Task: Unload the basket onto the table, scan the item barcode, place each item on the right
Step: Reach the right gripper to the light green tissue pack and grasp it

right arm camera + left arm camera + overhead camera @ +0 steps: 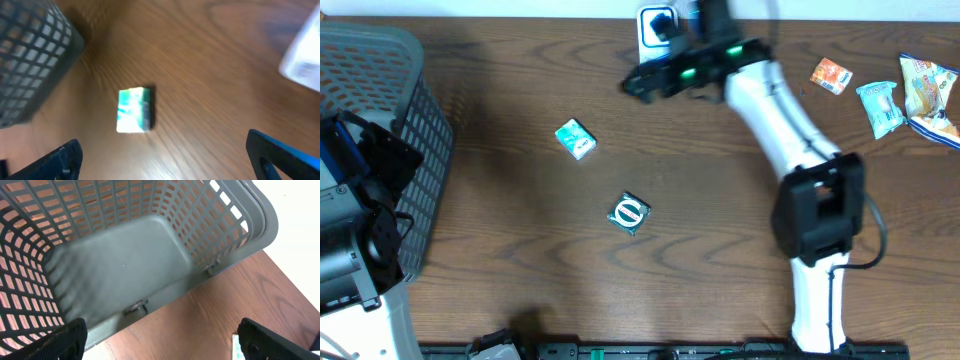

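Observation:
A small green-and-white box (pixel 576 138) lies on the wooden table left of centre, and in the right wrist view the same box (pixel 132 110) sits ahead of the fingers. A dark green packet with a white ring (pixel 629 213) lies nearer the front. My right gripper (pixel 638 84) hangs open and empty near the back edge, right of the box; the right gripper (pixel 170 167) has only bare wood between its fingers. A white scanner-like device (pixel 658 25) stands behind it. My left gripper (pixel 165 349) is open and empty beside the grey basket (pixel 150 255).
The grey mesh basket (pixel 380 90) fills the back left corner, with the left arm (pixel 360 230) in front of it. Several snack packets (pixel 880 105) lie at the back right. A blurred white object (pixel 302 55) shows at the upper right of the right wrist view.

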Action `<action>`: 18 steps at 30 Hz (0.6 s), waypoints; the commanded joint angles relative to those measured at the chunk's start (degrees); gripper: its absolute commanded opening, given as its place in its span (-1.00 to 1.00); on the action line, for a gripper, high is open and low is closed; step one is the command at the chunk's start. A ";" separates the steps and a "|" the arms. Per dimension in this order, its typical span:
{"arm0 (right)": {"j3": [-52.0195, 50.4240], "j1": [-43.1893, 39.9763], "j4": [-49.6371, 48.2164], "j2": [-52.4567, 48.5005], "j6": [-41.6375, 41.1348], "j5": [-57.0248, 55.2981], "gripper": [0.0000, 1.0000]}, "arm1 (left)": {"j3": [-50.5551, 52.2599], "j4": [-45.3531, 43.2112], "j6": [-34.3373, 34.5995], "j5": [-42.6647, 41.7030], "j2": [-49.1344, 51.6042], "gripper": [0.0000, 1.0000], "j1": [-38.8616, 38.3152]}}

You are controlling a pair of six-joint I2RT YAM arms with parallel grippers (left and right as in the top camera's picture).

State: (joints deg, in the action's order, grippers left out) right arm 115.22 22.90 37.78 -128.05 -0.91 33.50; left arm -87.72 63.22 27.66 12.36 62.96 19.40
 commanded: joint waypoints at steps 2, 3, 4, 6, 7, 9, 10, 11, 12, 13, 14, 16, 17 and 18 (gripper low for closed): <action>0.00 8.00 -2.21 -2.40 -3.78 -15.41 0.97 | -0.09 0.22 0.50 0.33 0.02 0.90 0.20; 0.00 10.16 -3.06 -3.15 -3.74 -15.61 0.97 | -0.09 0.22 0.50 0.33 0.02 0.90 0.20; 0.00 11.76 -3.69 -3.52 -3.74 -16.37 0.93 | -0.09 0.22 0.48 0.33 0.02 0.90 0.20; 0.00 14.27 -4.59 -4.57 -3.65 -19.43 0.79 | -0.09 0.22 0.50 0.33 0.02 0.90 0.20; 0.00 15.87 -5.07 -5.46 -2.95 -22.77 0.73 | -0.09 0.22 0.50 0.33 0.02 0.90 0.20; 0.00 18.99 -5.38 -7.15 -0.61 -30.84 0.72 | -0.09 0.22 0.50 0.33 0.02 0.90 0.20; 0.00 20.26 -5.49 -7.96 1.79 -32.98 0.72 | -0.09 0.22 0.48 0.33 0.02 0.90 0.20; -0.02 21.64 -5.57 -8.61 5.40 -34.32 0.70 | -0.09 0.22 0.48 0.33 0.02 0.90 0.20; -0.02 22.45 -5.73 -8.90 7.21 -35.10 0.68 | -0.09 0.22 0.50 0.33 0.02 0.90 0.20; -0.02 23.56 -5.92 -9.42 9.16 -36.30 0.63 | -0.09 0.22 0.48 0.33 0.02 0.90 0.20; -0.02 23.96 -6.03 -9.60 9.64 -36.87 0.62 | -0.09 0.22 0.48 0.33 0.02 0.90 0.20; -0.02 25.42 -6.71 -10.29 10.43 -40.28 0.55 | -0.09 0.22 0.50 0.33 0.02 0.90 0.20; -0.02 26.10 -7.21 -10.69 10.43 -42.49 0.54 | -0.09 0.22 0.50 0.33 0.02 0.90 0.20; -0.02 26.69 -7.61 -11.21 10.43 -44.52 0.50 | -0.09 0.22 0.48 0.33 0.02 0.90 0.20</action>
State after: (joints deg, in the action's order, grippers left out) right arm 115.22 47.97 30.83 -137.47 6.42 -2.98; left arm -87.72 63.22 27.66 12.36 62.96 19.40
